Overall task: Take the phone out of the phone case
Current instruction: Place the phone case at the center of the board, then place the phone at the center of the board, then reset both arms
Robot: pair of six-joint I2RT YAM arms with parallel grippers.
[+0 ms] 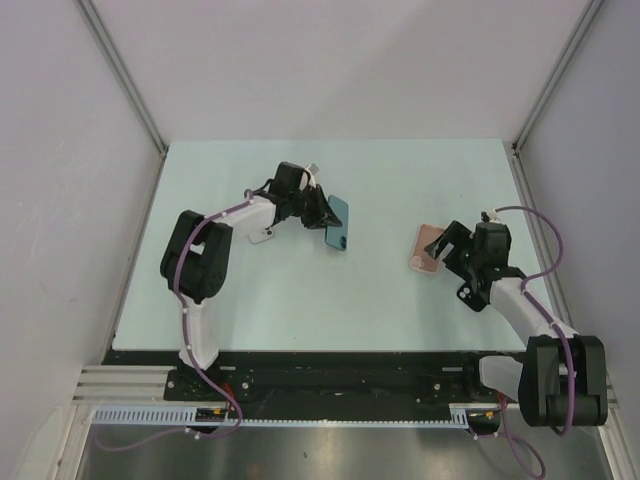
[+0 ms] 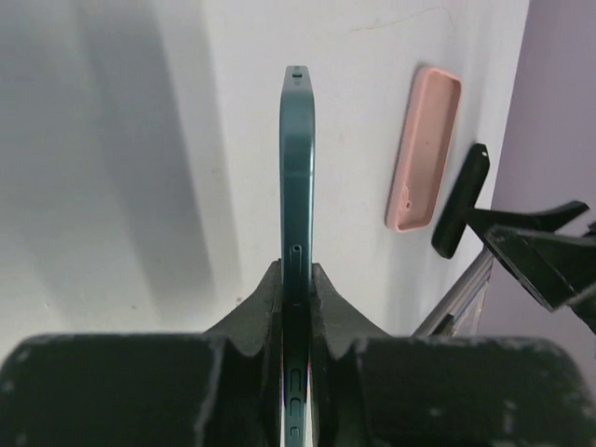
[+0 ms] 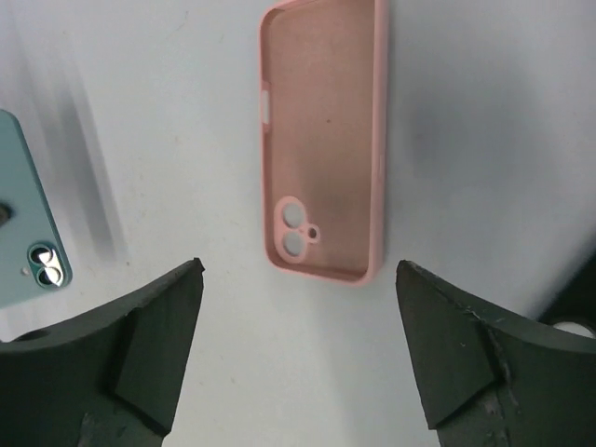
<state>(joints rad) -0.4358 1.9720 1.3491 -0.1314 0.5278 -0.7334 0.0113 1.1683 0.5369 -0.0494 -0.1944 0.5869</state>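
Note:
The phone [image 1: 338,224] shows its blue-teal back and is held on edge by my left gripper [image 1: 318,212], near the table's middle. In the left wrist view the phone [image 2: 297,168] runs edge-on between the shut fingers [image 2: 256,312] of my left gripper [image 2: 297,279]. The empty pink phone case [image 1: 428,248] lies open side up on the table at the right. In the right wrist view the phone case [image 3: 324,140] lies flat just ahead of my open right gripper [image 3: 298,289], not touching it. The phone's camera corner [image 3: 28,233] shows at that view's left edge.
The pale green table [image 1: 300,290] is walled by white panels at the back and sides. The right gripper's fingers [image 2: 461,200] show at the right of the left wrist view, beside the phone case [image 2: 426,149]. A black rail [image 1: 330,365] runs along the near edge.

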